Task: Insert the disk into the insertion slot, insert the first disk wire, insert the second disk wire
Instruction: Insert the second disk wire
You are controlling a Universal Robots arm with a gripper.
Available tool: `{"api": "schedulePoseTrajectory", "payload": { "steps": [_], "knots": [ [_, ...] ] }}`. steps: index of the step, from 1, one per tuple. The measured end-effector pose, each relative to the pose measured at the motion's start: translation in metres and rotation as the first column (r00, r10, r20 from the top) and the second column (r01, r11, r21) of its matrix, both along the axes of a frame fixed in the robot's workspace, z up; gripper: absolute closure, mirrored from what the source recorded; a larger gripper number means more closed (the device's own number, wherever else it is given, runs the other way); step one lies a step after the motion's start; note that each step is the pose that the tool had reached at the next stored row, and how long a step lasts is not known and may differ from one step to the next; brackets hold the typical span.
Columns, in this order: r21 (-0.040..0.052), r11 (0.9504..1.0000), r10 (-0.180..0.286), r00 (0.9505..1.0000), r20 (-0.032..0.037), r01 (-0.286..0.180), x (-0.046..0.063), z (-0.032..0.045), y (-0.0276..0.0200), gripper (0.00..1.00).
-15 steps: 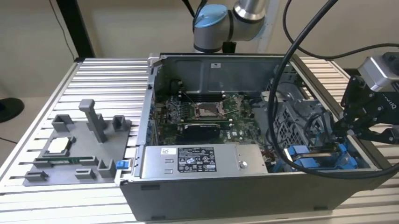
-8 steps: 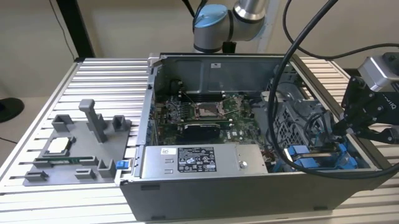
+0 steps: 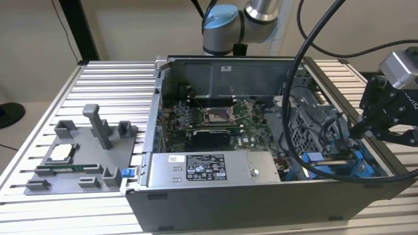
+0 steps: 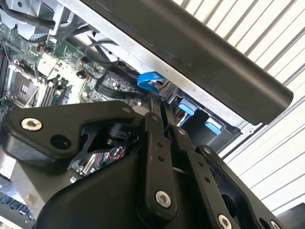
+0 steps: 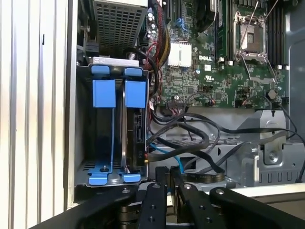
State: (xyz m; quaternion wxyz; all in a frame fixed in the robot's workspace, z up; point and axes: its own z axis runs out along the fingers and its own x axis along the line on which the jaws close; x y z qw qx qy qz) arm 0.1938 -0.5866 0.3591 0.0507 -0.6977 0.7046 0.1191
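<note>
Blue plastic marks the disk (image 5: 137,136). In the first wrist view it is seen edge-on as a thin dark slab clipped in a blue frame, with a broad blue tab at one end and a smaller one at the other. It is seated in the slot (image 5: 83,119), a grey metal cage of two bays side by side, in the bay nearer the motherboard (image 5: 209,71). A tangle of black cables and one blue wire (image 5: 167,155) lies just beside the disk's exposed edge.

The black gripper (image 5: 167,172) is held close above the cables. Its fingers are drawn together with only a thin gap, and the blue wire runs up to them. Whether anything is pinched between them cannot be told. In the second wrist view the gripper (image 4: 155,102) points at a loop of the blue wire (image 4: 148,80).

In the exterior view the open case (image 3: 261,205) stands on a ribbed metal table (image 3: 111,78). The slot (image 3: 326,169) lies at the lower right of the frame, with the gripper (image 3: 356,131) over it. A black sticker dense with white print is fixed to the power supply (image 3: 216,169). White lettering is printed on the green motherboard.
</note>
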Motion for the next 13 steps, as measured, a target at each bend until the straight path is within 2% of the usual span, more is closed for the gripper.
{"api": "schedulePoseTrajectory", "payload": {
  "steps": [7,13],
  "knots": [
    [0.0002,1.0000,0.000,1.0000,-0.0002,0.000,-0.006,0.0068,0.0001,1.00],
    [0.0000,1.0000,0.000,1.0000,-0.0002,0.000,-0.017,0.0091,0.0000,1.00]
  ]
}}
